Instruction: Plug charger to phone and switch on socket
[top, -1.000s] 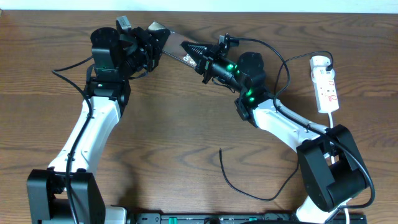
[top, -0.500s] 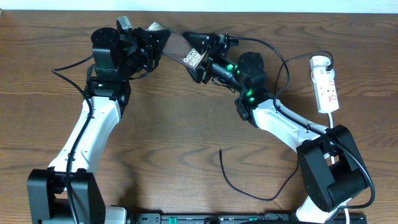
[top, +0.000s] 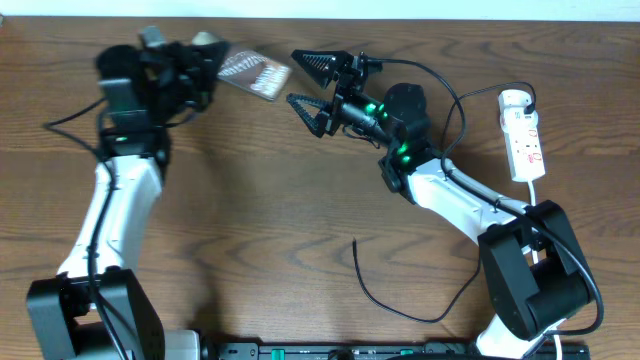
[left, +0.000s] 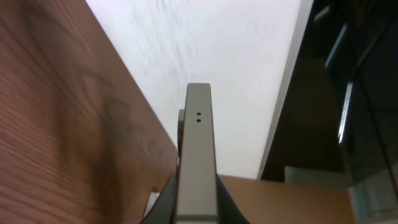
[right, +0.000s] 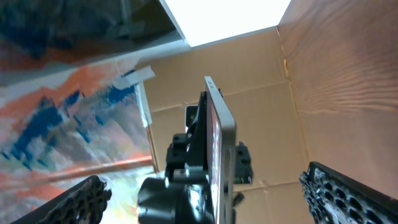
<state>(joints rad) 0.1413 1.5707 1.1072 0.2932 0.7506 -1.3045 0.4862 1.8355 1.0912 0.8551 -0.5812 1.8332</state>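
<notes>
Above the brown wooden counter (top: 300, 200), the left tool (top: 212, 58) pinches the flat dark rectangular phone (top: 255, 72) at the far left; the right tool (top: 312, 84) stands spread and empty just right of it. The narrow white power-strip socket (top: 523, 135) lies far right, and the thin black charger cable (top: 358, 265) lies loose near centre. Keep the phone steady, port edge exposed, and grip the cable close behind its plug tip to prevent flexing.
</notes>
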